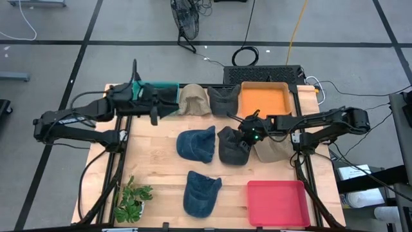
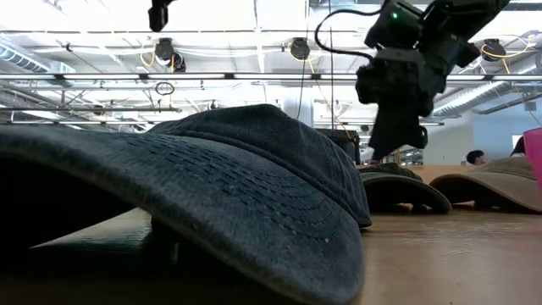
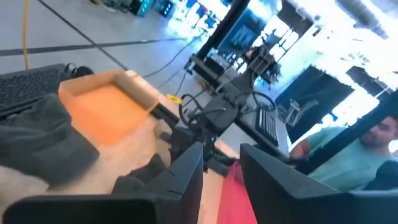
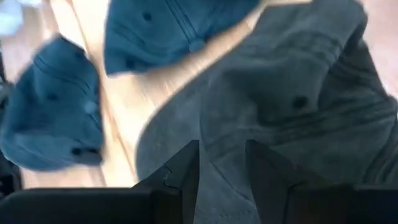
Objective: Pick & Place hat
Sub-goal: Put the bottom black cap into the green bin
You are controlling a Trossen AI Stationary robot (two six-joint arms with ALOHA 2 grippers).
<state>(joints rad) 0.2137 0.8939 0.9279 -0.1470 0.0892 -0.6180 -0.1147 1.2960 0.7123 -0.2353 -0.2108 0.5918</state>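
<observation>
Charcoal-grey cap (image 1: 233,145) lies mid-table, directly beneath right gripper (image 1: 248,133); we see fingers slightly apart, nothing held, crown straight below. Long axis runs toward table's front edge. Left gripper (image 1: 154,115) on the move high at the back, fingers apart, empty

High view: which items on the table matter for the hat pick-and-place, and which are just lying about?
Job:
- dark grey hat under right gripper
- blue hats
- tan hats
- orange tray
- red tray

Lying about:
- plant
</observation>
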